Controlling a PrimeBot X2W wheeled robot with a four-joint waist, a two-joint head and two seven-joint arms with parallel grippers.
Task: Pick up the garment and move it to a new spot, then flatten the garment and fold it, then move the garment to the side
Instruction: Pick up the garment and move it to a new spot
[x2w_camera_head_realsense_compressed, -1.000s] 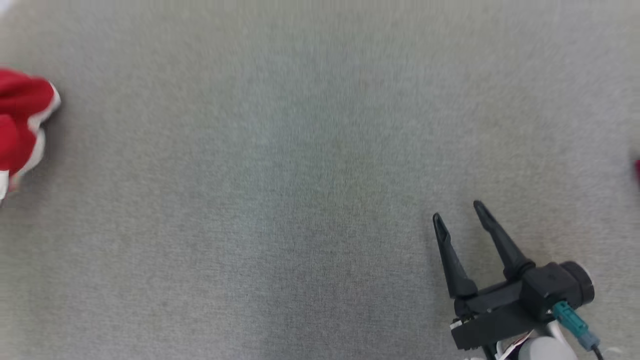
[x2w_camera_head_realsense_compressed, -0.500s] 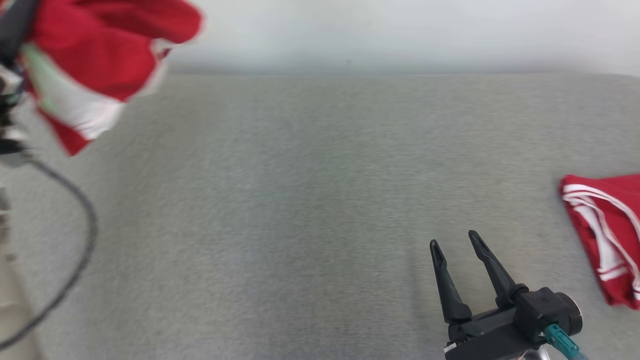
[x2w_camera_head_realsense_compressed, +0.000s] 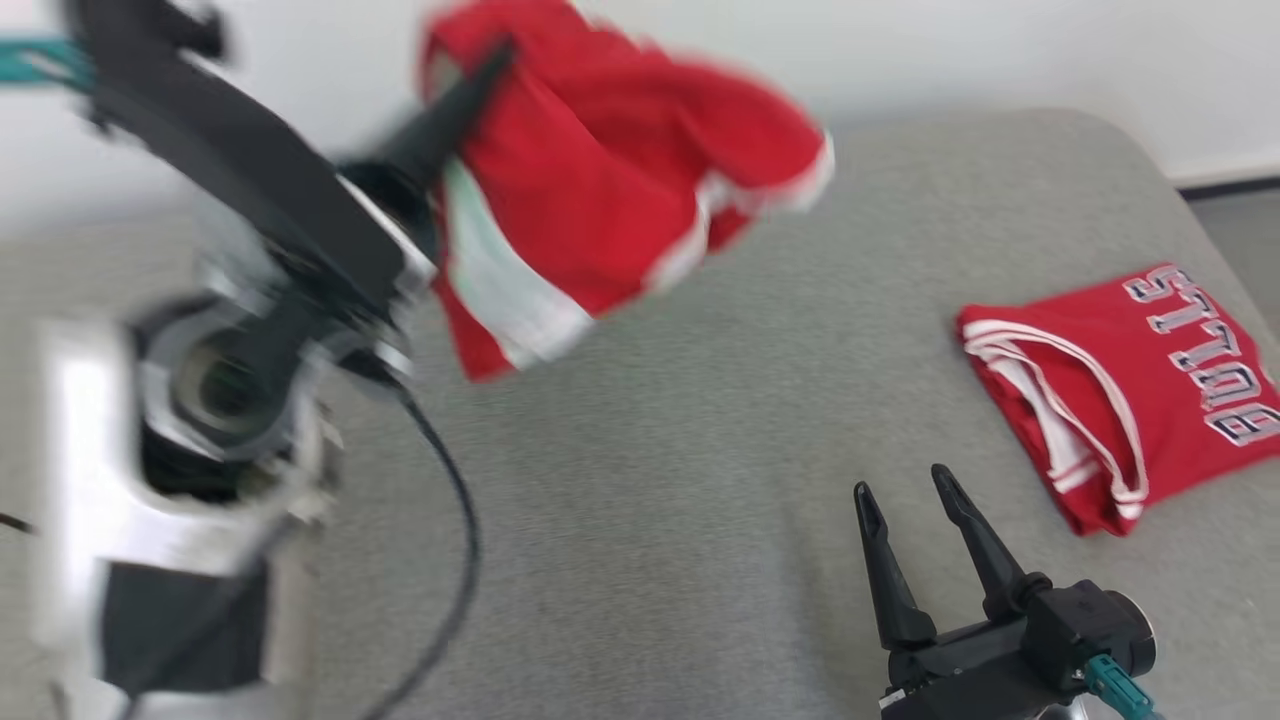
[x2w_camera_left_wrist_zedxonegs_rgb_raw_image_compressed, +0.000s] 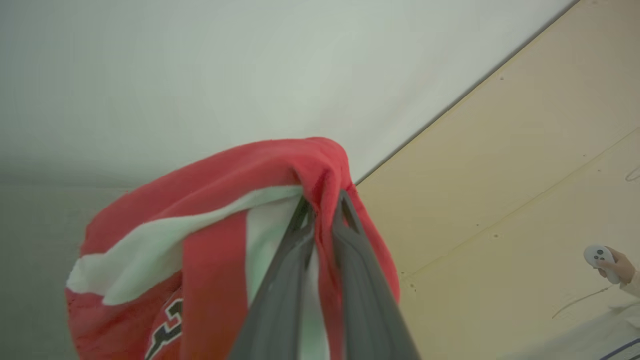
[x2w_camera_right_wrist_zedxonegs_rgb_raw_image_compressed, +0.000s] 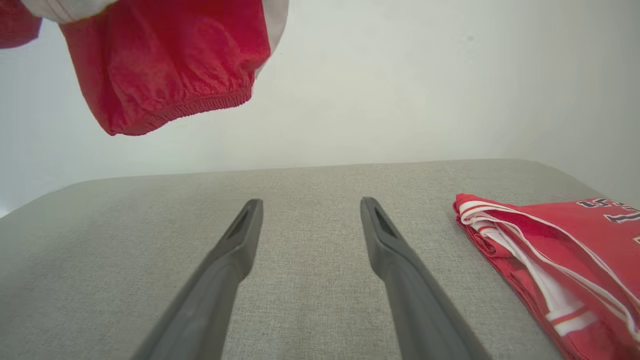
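Two red pieces of clothing are in sight. The garment (x2w_camera_head_realsense_compressed: 620, 170), red with white panels and trim, hangs in the air above the far left part of the grey surface (x2w_camera_head_realsense_compressed: 700, 560), touching nothing below it. The left claw (x2w_camera_left_wrist_zedxonegs_rgb_raw_image_compressed: 323, 202) pinches it: in the left wrist view the two fingers are pressed close together with a fold of red cloth caught between their tips, and the cloth drapes over and down both sides of them.

The garment is bunched, so no clean long axis can be read. In the blurred head view its bulk stretches from a low corner beside the claw's base up and rightward to a white-edged hem. In the right wrist view a gathered elastic hem is its lowest part, pointing down at the surface, well apart from it.

The right claw (x2w_camera_head_realsense_compressed: 902, 482) sits low at the near right with its fingers spread and nothing between them, pointing toward the pale wall (x2w_camera_head_realsense_compressed: 1000, 60). Near its right lies a folded jersey (x2w_camera_head_realsense_compressed: 1130, 390), flat on the surface, lettering toward the right edge.
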